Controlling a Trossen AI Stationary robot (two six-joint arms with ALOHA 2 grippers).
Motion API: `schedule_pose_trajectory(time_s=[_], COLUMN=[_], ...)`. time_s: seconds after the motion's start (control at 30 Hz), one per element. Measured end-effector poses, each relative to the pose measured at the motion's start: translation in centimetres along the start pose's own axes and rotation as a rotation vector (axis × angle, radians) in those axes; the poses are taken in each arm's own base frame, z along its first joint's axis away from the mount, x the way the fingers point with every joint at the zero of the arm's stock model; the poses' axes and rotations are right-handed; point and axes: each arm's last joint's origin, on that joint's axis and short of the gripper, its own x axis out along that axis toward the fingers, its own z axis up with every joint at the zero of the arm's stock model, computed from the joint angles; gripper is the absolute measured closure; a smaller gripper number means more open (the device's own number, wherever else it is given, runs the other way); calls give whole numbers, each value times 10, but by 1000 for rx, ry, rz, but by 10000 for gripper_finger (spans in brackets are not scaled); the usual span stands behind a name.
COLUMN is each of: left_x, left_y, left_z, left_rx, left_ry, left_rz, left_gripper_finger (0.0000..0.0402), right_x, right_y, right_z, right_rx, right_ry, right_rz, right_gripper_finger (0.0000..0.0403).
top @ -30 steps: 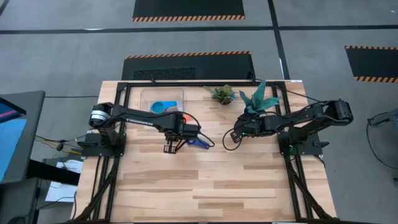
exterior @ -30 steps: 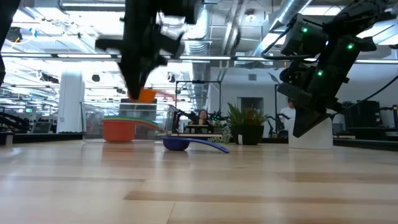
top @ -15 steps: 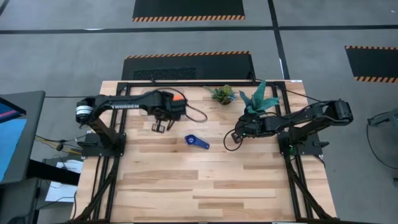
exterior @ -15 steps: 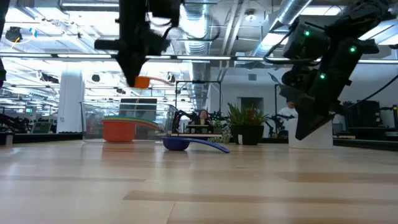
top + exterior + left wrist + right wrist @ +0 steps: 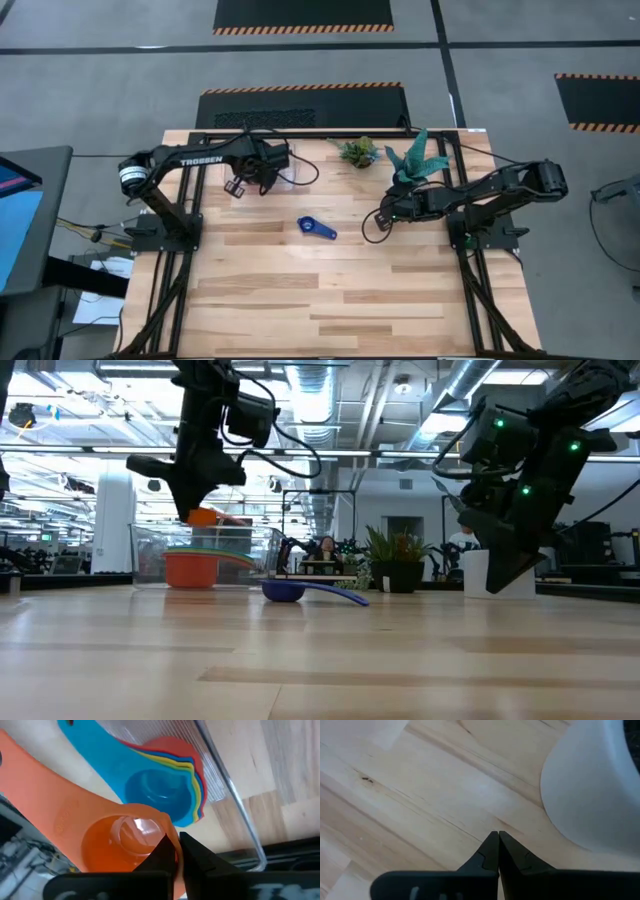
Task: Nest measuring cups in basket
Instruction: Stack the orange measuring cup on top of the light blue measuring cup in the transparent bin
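At upper left of the high view, the left gripper (image 5: 173,851), clamped on the light, rigid, slippery orange cup (image 5: 122,842) by its thin rim, hangs over the basket (image 5: 235,805), while the right gripper (image 5: 498,851) waits closed and empty.

orange cup (image 5: 120,837): held by its rim, bowl up, flat handle sticking out sideways; hangs above the basket, over the nested stack
nested stack (image 5: 167,795): light blue cup on top, yellow, green and red rims showing under it, maybe more below; lies inside the basket
basket (image 5: 200,550): clear low-walled bin, upright on the table
dark blue cup (image 5: 317,228): alone on the table, well apart from the basket, bowl up, handle flat
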Motion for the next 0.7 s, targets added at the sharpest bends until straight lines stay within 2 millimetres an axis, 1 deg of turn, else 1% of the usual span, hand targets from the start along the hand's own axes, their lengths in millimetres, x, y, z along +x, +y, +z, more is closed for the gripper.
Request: schedule_pose_trajectory(time_s=[0.13, 0.3, 0.4, 0.5, 0.7], left_x=[9, 24, 29, 29, 29], left_y=[0, -9, -11, -9, -8], left_z=[0, 1, 2, 5, 6], left_rx=[58, 128, 121, 65, 40], left_ry=[-8, 3, 3, -16, -48], left_rz=[-2, -43, -42, -14, -18], left_gripper_finger=[401, 401, 401, 400, 385], right_x=[0, 0, 0, 0, 0], right_y=[0, 0, 0, 0, 0], right_z=[0, 0, 0, 0, 0], right_rx=[-4, -5, -7, -7, -6], right_ry=[0, -1, -2, -3, -3], right_rz=[0, 0, -1, -1, -1], right_gripper_finger=[382, 377, 377, 377, 376])
